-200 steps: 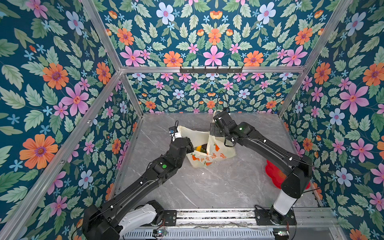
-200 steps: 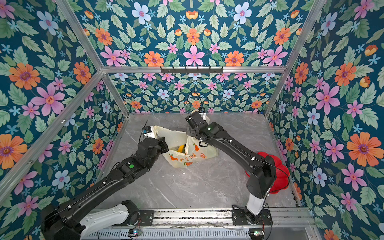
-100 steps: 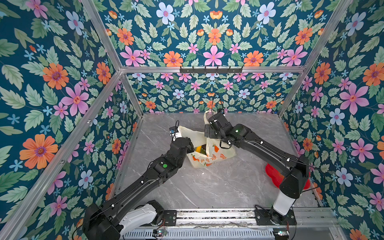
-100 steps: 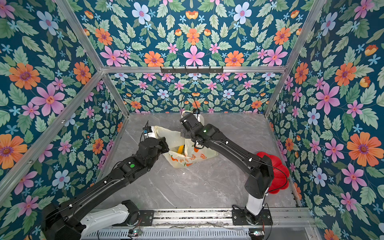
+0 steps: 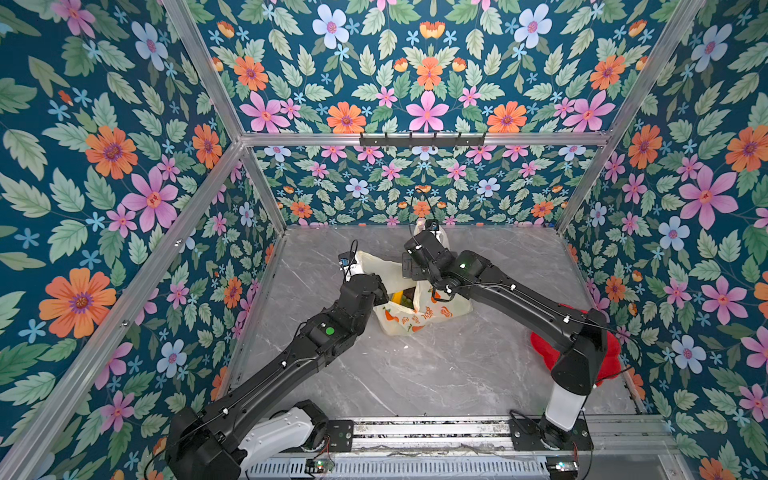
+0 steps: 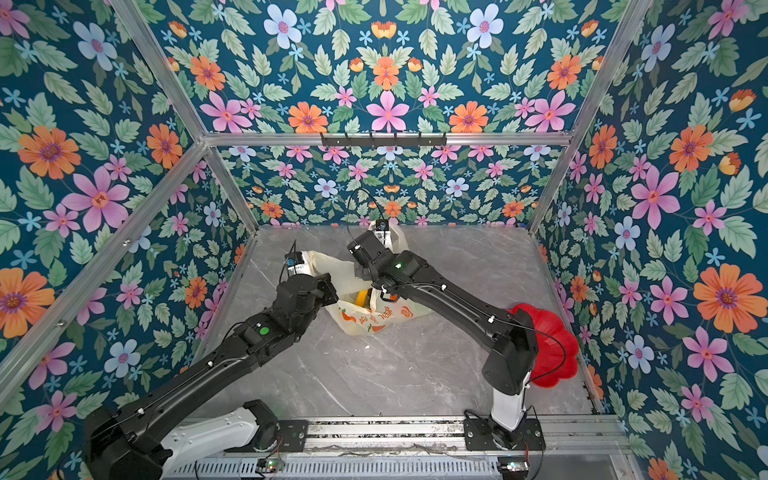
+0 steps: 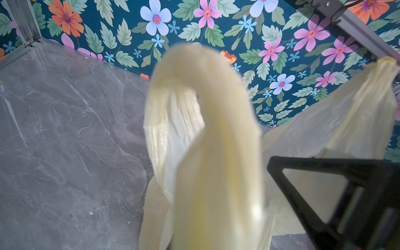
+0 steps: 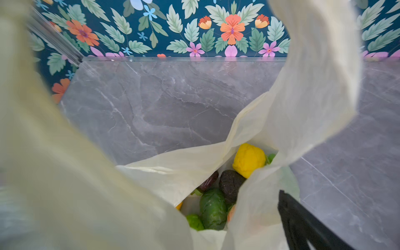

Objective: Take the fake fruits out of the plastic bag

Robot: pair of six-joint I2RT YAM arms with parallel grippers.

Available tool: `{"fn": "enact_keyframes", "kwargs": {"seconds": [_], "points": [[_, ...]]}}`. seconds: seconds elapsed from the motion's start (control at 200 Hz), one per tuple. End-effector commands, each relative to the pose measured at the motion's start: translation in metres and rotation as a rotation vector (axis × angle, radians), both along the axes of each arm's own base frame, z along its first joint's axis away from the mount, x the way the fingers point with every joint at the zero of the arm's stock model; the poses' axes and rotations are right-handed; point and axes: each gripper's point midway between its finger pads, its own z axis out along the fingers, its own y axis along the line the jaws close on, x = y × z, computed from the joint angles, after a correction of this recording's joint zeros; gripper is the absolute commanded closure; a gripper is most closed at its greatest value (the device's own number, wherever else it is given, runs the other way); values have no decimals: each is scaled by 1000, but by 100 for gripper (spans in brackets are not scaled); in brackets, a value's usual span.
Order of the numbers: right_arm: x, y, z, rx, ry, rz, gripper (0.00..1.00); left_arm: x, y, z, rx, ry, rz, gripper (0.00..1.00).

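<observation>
- At the middle of the table [image 5: 415,374], toward the back: the plastic bag [image 5: 415,320] sits on the marble between both arms, in the same spot as a second ago.
- Change: the right arm's wrist has swung left toward the bag's middle over the last second. The left arm has not moved.
- Right gripper [image 5: 409,269]: jaws spread wide, nothing pinched. The right wrist view looks out through a handle loop [image 8: 320,65] draped around it, so the loop seems hooked, not clamped.
- Left gripper [image 7: 267,171]: clamped tight. The other handle [image 7: 205,129] rises bunched straight out of it, so you hold the bag by that strap.
- Result: the mouth is pulled open. The fake fruits [image 8: 214,201] are all inside: lemon [image 8: 249,160], dark avocado [image 8: 230,186], green fruit [image 8: 213,214]. A bit of yellow shows through the gap in both top views.
- None are out yet. The red dish [image 6: 552,345] sits at the right edge, well apart and partly behind the right arm.
- Reading: the bag is opened but extraction has not begun. Your spread right gripper is best placed to go down. Watch for the loop snagging it and lifting the thin bag.
</observation>
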Motion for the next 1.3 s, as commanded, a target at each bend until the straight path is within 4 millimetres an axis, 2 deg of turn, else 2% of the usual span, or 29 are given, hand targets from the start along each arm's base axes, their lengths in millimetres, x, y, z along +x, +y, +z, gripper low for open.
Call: {"fn": "enact_keyframes", "kwargs": {"seconds": [0.0,0.055,0.095,0.145,0.205,0.295,0.4,0.465,0.545,0.64,0.73,0.805,0.83,0.84,0.85,0.91,0.975,1.095,1.195,1.295], "points": [[10,-19,-6,-80,1,-76,1,0,0,4,-13,-14,-1,100],[14,-19,-9,-74,6,-78,7,-1,1,2,-9,-12,2,100],[15,-21,-9,-74,5,-84,15,0,3,1,-5,-10,11,100],[17,-29,-8,-90,-6,-106,29,1,5,-2,3,-2,26,100],[18,-40,-4,-83,-21,-121,50,6,9,-7,8,21,41,100],[24,-53,-8,-4,-7,-107,72,20,19,-19,-31,72,56,100],[36,-61,-5,144,6,-60,92,45,27,-16,-83,82,58,100],[48,-61,4,249,12,-24,100,67,29,-4,-113,78,49,100],[64,-63,16,342,23,-4,100,97,28,19,-158,48,27,100],[74,-63,43,371,-19,19,100,125,25,49,-231,15,-7,100],[69,-60,61,402,-47,54,100,129,20,74,-281,-43,-39,100],[59,-62,59,436,-52,67,100,119,22,82,-306,-90,-49,100],[57,-62,47,441,-35,63,100,114,24,76,-312,-92,-47,100],[51,-65,56,461,-55,66,100,112,25,74,-313,-93,-45,100],[49,-66,57,469,-59,65,100,110,25,71,-314,-93,-46,100],[39,-66,40,518,-45,66,100,97,31,47,-323,-69,-34,100],[28,-69,9,562,-3,46,100,83,34,20,-340,-52,-39,100],[13,-76,-45,618,63,-16,100,60,52,-54,-315,72,32,100],[5,-82,-91,636,138,-79,100,48,78,-116,-328,190,124,100],[-1,-81,-121,632,194,-95,100,44,86,-156,-379,298,120,100]]}}
